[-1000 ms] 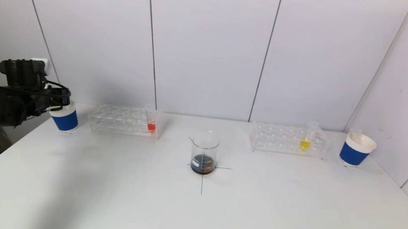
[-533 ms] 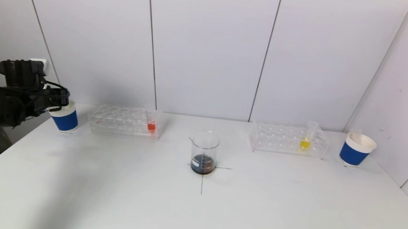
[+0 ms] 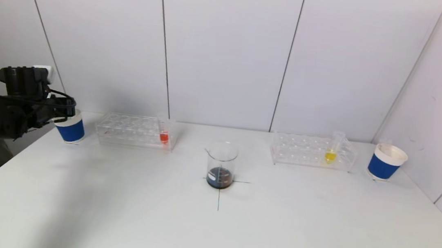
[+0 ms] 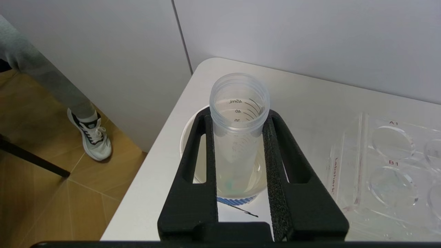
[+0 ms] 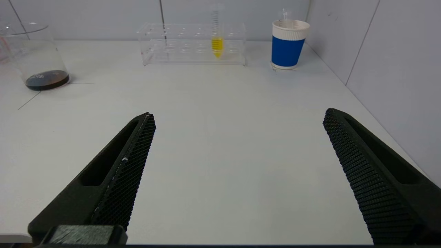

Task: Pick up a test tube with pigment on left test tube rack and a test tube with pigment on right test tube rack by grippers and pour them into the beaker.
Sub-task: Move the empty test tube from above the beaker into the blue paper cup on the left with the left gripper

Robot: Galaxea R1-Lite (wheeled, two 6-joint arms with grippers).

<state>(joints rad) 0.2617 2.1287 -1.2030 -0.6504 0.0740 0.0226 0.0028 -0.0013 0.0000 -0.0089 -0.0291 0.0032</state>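
Count on the table (image 3: 113, 211): two clear test tube racks, two blue paper cups, one beaker, four test tubes in all, one of them standing in the right cup; the left rack (image 3: 134, 131) carries one tube with red pigment (image 3: 164, 136) at its end nearest the beaker; the right rack (image 3: 312, 152) carries one tube with yellow pigment (image 3: 330, 154) toward its outer end; the beaker (image 3: 221, 165) stands between the racks on a drawn cross, nearer the robot than either, with dark liquid in its bottom.

Left gripper (image 4: 239, 137): clenched on an emptied clear test tube (image 4: 239, 113), its open mouth upward, held directly above the left blue cup (image 3: 70, 128) at the table's far left corner; the cup sits just beside the left rack and close to the table's left edge, beyond which the floor shows, with a person's shoe (image 4: 91, 136) on it.

Right gripper (image 5: 237, 172): released, fingers spread wide, low over the bare near-right part of the table, out of the head view; the right blue cup (image 5: 287, 44) stands near the right wall, just beyond the right rack.

Open room: the whole near half of the table is bare; the racks stand close to the back wall.
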